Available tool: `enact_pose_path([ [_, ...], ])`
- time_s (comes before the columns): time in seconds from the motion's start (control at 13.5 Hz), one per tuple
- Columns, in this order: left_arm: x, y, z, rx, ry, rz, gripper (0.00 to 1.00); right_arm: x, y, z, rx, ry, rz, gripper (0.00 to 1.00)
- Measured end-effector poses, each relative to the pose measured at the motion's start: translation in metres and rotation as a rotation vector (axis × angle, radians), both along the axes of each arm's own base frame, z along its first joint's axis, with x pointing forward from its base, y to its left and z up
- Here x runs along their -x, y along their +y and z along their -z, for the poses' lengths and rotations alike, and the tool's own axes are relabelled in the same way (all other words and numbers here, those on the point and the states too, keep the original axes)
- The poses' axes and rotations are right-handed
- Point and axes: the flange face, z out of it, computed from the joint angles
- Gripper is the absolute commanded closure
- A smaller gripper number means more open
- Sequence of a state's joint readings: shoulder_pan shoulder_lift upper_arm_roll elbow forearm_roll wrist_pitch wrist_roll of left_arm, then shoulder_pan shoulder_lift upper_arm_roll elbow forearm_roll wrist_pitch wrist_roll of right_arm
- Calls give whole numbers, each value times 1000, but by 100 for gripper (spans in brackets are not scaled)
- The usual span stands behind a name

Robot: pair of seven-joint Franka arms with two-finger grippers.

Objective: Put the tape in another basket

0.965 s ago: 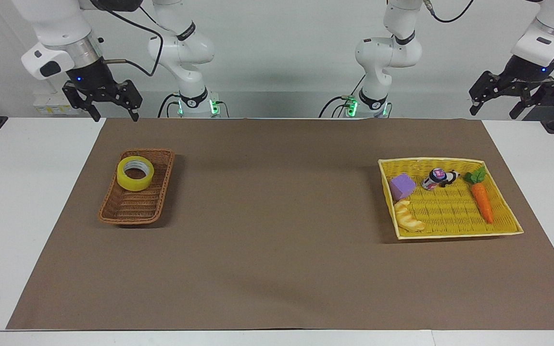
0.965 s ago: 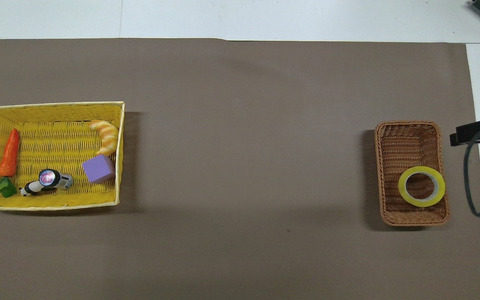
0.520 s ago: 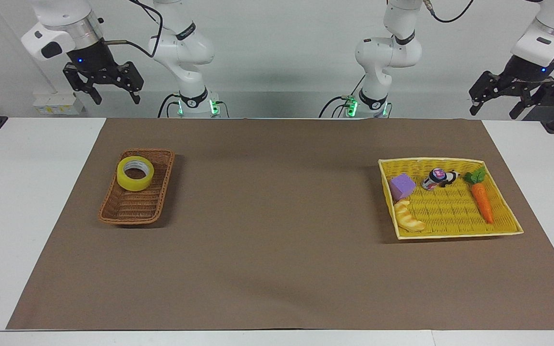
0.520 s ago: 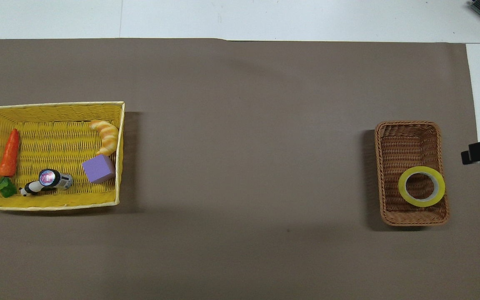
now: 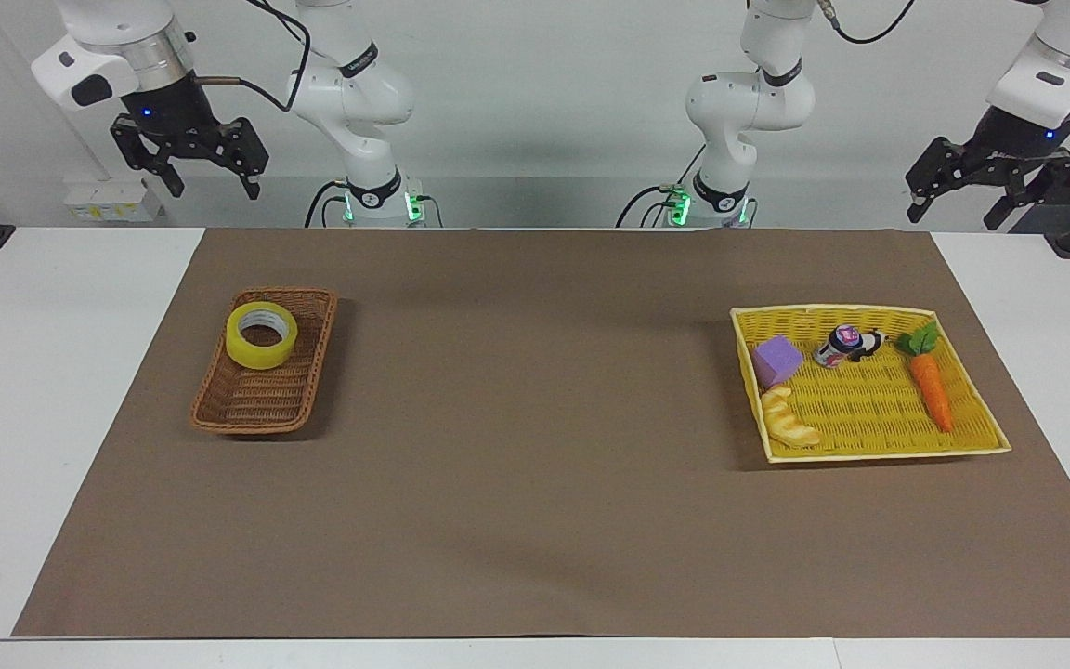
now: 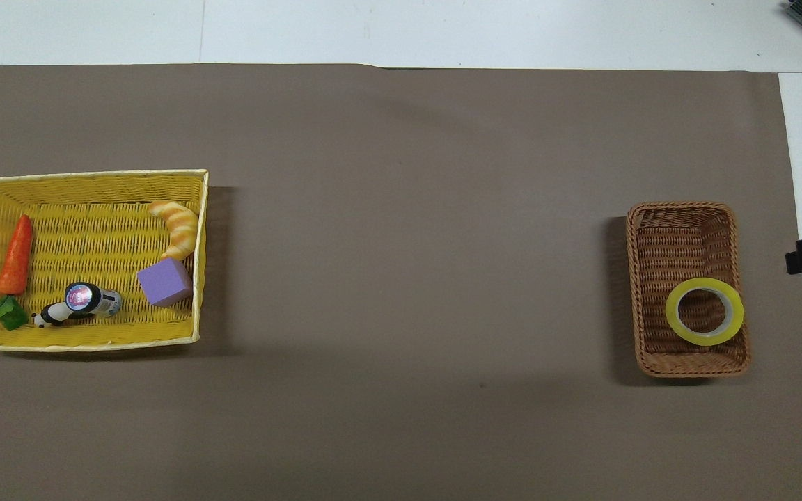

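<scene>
The tape (image 5: 262, 335) (image 6: 704, 311), a yellow roll with a pale core, lies flat in the brown wicker basket (image 5: 256, 404) (image 6: 676, 236), in the end of it nearer to the robots. The basket sits on the brown mat at the right arm's end of the table. My right gripper (image 5: 213, 184) hangs high at the right arm's end of the table. It is open and empty, well apart from the basket. My left gripper (image 5: 953, 212) waits raised off the left arm's end of the table, open and empty.
A flat yellow woven tray (image 5: 869, 455) (image 6: 95, 174) sits at the left arm's end. It holds a carrot (image 5: 931, 390), a purple block (image 5: 776, 360), a croissant toy (image 5: 788, 418) and a small can (image 5: 838, 346). Bare brown mat (image 5: 535, 418) lies between tray and basket.
My right gripper has risen and drawn back toward the right arm's end. The tape, the basket and the left arm have not moved.
</scene>
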State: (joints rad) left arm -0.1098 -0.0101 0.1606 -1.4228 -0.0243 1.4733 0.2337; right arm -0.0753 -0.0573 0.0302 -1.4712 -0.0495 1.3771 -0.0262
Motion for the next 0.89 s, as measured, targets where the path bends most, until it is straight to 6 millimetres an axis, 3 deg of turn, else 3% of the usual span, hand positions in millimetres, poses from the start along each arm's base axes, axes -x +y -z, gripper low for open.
enact_pose_path([
  [0.89, 0, 0, 0, 0, 0, 0, 0, -8, 6, 11, 2, -13, -9, 0],
])
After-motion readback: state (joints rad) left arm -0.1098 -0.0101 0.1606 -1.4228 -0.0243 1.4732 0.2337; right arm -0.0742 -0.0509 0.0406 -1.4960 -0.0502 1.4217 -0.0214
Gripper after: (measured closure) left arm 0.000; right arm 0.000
